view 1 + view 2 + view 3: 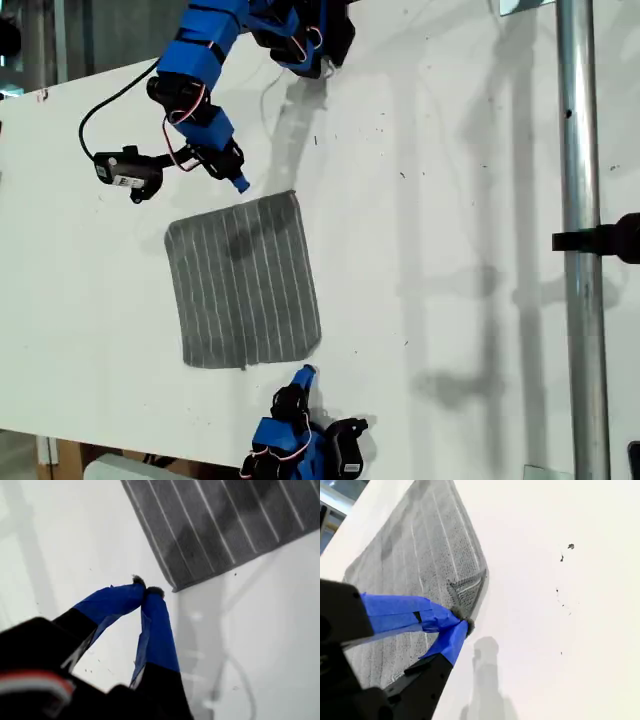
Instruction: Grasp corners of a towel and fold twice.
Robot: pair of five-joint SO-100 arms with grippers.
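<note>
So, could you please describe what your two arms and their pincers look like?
Both arms are built of bright blue segments with black motor blocks. My first gripper and my second gripper have slim pincer fingers wrapped in blue tape, dark fuzz at the tips. The exterior view shows red and white wires, a black cable and a small labelled black camera module.

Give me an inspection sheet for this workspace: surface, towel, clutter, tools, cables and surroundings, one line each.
Surface: white table, with faint shadows.
Job's things: striped grey towel lies spread flat, not yet folded.
Clutter: only small dark specks.
Tools: my first tool is shut with nothing in it, by the towel's edge at the exterior view's top. My second tool is shut beside the lower right corner in the exterior view; no grip on it is evident.
Cables: black cable loops on the table beside the first arm.
Surroundings: metal pole with a black clamp at the exterior view's right.
</note>
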